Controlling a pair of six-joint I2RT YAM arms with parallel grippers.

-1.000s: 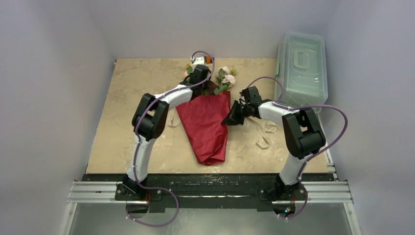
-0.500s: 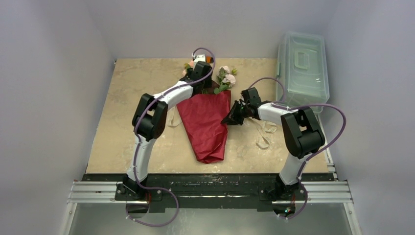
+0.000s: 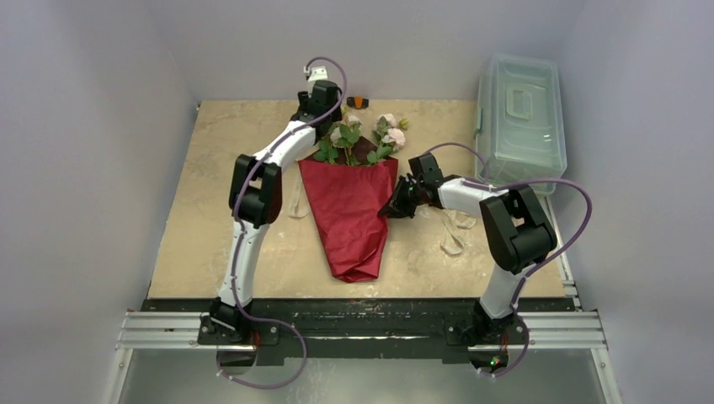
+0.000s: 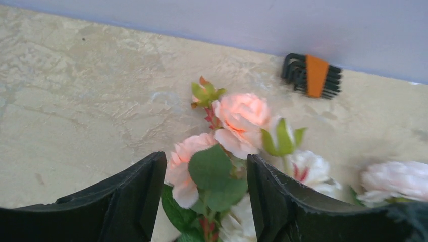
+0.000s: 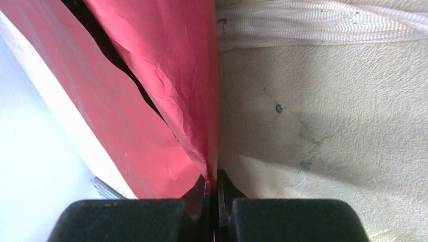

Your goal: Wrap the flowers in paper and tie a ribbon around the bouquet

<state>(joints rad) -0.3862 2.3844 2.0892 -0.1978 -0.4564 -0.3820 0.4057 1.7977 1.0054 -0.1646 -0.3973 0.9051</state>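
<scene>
Clamping the paper [image 5: 166, 75] edge is the right tool [image 5: 212, 194]; left tool [image 4: 206, 159] gapes over flowers [image 4: 237, 116]

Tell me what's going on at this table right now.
Two robot arms are wrapping flowers. The red paper lies on the table, folded into a cone around the flowers, whose blooms stick out at the far end. The right gripper is shut on the cone's right edge, pinching the paper. The left gripper hovers open over the blooms, holding nothing. The ribbon lies loose on the table beside the cone, not yet tied.
</scene>
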